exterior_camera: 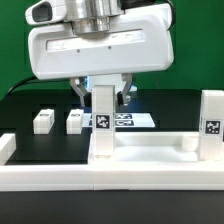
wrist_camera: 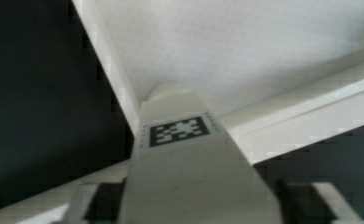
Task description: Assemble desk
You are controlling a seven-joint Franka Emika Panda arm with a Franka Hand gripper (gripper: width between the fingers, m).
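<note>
End effector (exterior_camera: 103,99) straddles one upright leg post (exterior_camera: 104,130) of four, grip uncertain; one tabletop (exterior_camera: 150,170)

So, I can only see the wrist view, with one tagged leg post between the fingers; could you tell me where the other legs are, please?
Observer: Two rest on the black table: one loose leg and a second loose leg, both to the exterior view's left of the gripper.
Operator: Thank you, and the fourth?
Observer: The fourth leg stands upright at the exterior view's right end of the tabletop panel.
</note>
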